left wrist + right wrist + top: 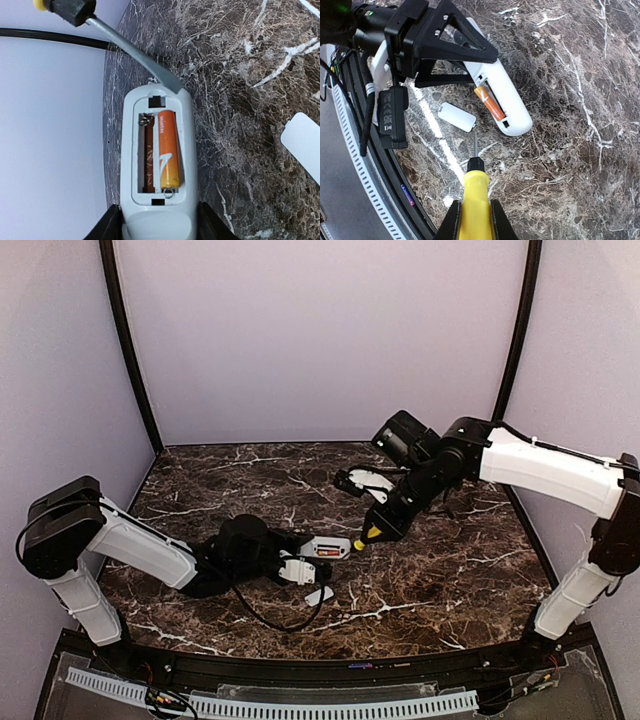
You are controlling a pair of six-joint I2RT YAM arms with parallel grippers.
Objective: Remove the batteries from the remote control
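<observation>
Item, left: left gripper (298,558), lying low over the marble table (450,570), fingers clamped on the near end of the remote (157,165). A black cable (265,618) loops on the table just below the gripper. The remote lies back-up near the table's middle, its recess uncovered. We count one orange battery (168,150) seated in the right slot. The left slot is dark, and we cannot tell whether it holds a cell. Item, loose: a small white cover (320,595), flat on the table just beside the remote on its near side and apart from it. Item, right: right gripper (475,220), closed around the yellow handle of a tool (475,192). The tool's flat blade reaches to the remote's far end, at the corner beyond the battery. We cannot tell whether it touches. The right arm crosses above the table's right half, blocking part of it from the top view.
</observation>
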